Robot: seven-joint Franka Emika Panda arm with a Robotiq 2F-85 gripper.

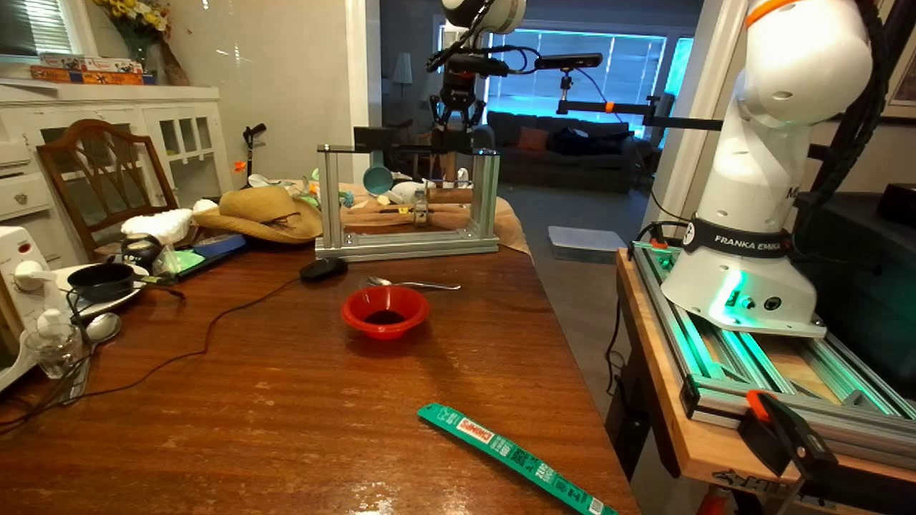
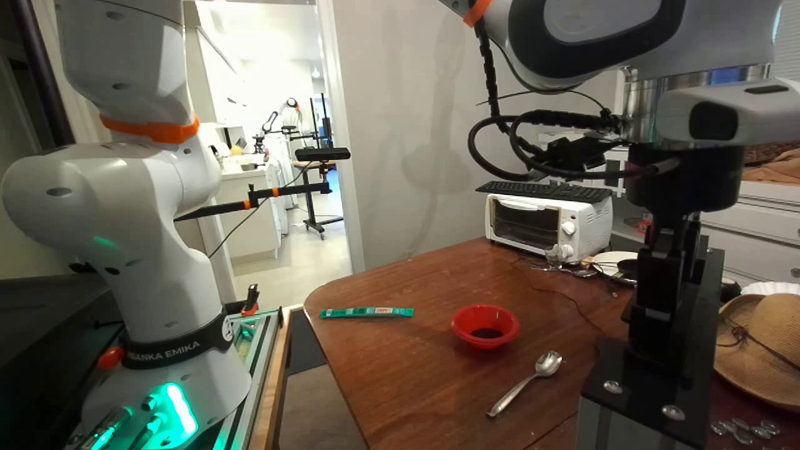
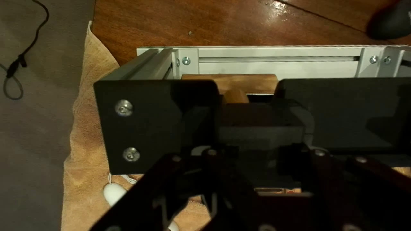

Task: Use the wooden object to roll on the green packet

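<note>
The green packet (image 1: pixel 519 458) lies flat near the table's front edge; it also shows in an exterior view (image 2: pixel 367 312). The wooden object is a tan roller (image 1: pixel 449 195) hanging inside a metal frame stand, under an upright wooden shaft. Its end shows between the black plates in the wrist view (image 3: pixel 257 84). A black block (image 1: pixel 452 139) sits on the stand above the shaft. My gripper (image 1: pixel 456 123) points straight down at this block, its fingers partly apart. In the wrist view the dark fingers (image 3: pixel 259 157) overlap the block, and whether they press on it is not visible.
The aluminium stand (image 1: pixel 408 248) with black top plates (image 2: pixel 650 397) rises close around the tool. A blue scoop (image 1: pixel 377 179) hangs beside it. A red bowl (image 1: pixel 386 330), a spoon (image 1: pixel 422 285) and a mouse (image 1: pixel 323 270) lie between stand and packet. A straw hat (image 1: pixel 265 214) is nearby.
</note>
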